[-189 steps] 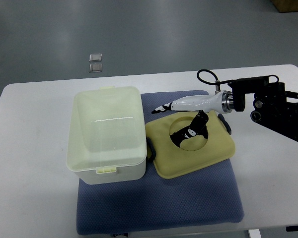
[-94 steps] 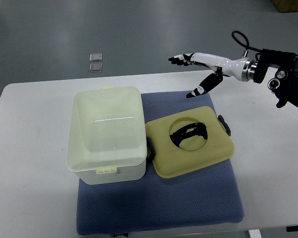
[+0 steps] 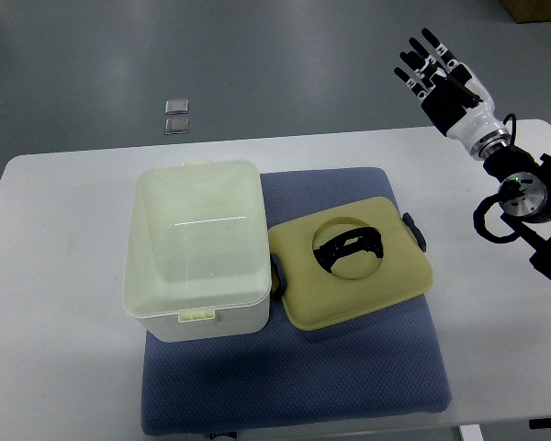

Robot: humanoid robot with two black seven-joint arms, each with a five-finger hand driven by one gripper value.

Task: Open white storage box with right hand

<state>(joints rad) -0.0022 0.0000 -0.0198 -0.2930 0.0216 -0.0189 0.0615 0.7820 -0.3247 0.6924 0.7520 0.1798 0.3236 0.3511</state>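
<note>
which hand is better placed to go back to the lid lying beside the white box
Right. The right hand is the only one in view, open and raised past the table's far right corner, on the lid's side. No left arm shows.

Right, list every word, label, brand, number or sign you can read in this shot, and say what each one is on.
None: no readable text shows anywhere in the top view.
White storage box: plain, no label visible.
Yellow lid on the blue mat: no print visible.
Two small square items on the floor beyond the table: too small to tell if they carry any marking.
Right hand: no readable marking.
</note>
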